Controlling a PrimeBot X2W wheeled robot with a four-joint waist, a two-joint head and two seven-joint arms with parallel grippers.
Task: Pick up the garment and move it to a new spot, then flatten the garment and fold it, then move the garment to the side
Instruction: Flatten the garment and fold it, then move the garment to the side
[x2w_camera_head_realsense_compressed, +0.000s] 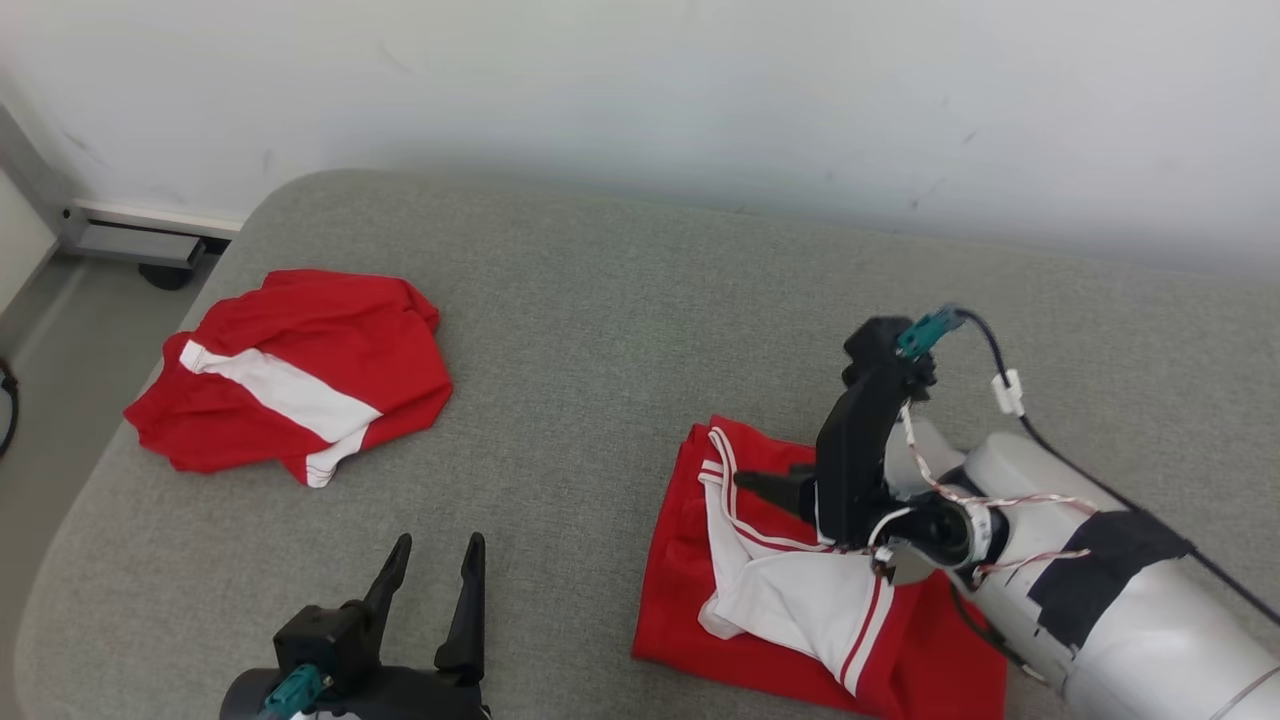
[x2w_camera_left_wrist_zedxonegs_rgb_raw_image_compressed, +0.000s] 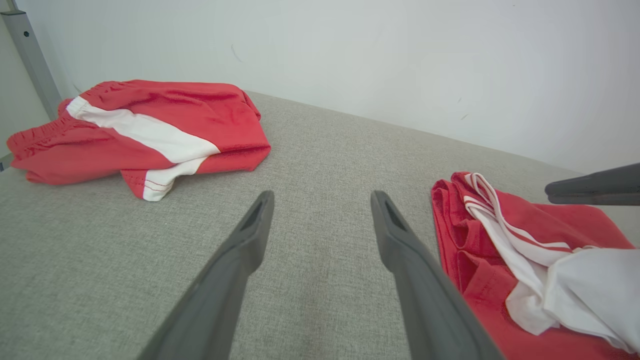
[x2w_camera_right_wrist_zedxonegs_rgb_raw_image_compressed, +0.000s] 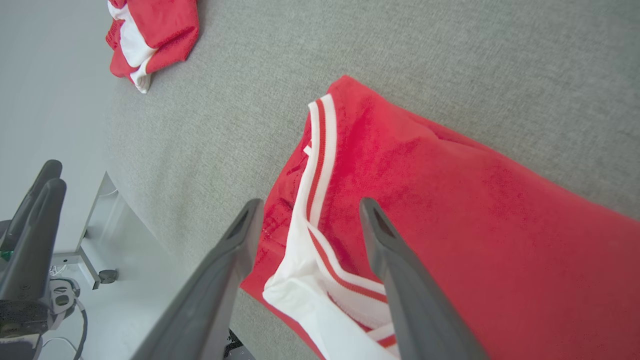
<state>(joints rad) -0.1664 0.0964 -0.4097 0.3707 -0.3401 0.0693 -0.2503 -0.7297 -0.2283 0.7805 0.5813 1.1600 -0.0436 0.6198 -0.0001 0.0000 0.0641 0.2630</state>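
A red garment (x2w_camera_head_realsense_compressed: 690, 600) with white striped trim lies partly folded at the right front of the grey padded surface (x2w_camera_head_realsense_compressed: 600, 330). In the right wrist view the garment (x2w_camera_right_wrist_zedxonegs_rgb_raw_image_compressed: 450, 200) spreads below the fingers. My right gripper (x2w_camera_head_realsense_compressed: 760, 485) hovers just over its striped edge, jaws open (x2w_camera_right_wrist_zedxonegs_rgb_raw_image_compressed: 310, 205), nothing pinched between them. My left gripper (x2w_camera_head_realsense_compressed: 440, 542) stands open near the front edge, left of the garment (x2w_camera_left_wrist_zedxonegs_rgb_raw_image_compressed: 480, 270), and holds nothing (x2w_camera_left_wrist_zedxonegs_rgb_raw_image_compressed: 322, 197). The right gripper's fingers (x2w_camera_left_wrist_zedxonegs_rgb_raw_image_compressed: 555, 190) reach in from the right edge of the left wrist view.
A second red and white garment (x2w_camera_head_realsense_compressed: 300, 370) lies bunched at the far left of the surface (x2w_camera_left_wrist_zedxonegs_rgb_raw_image_compressed: 150, 125), close to its rounded left edge. A pale wall (x2w_camera_head_realsense_compressed: 700, 100) runs along the back. Floor and a metal base (x2w_camera_head_realsense_compressed: 130, 240) lie beyond the left edge.
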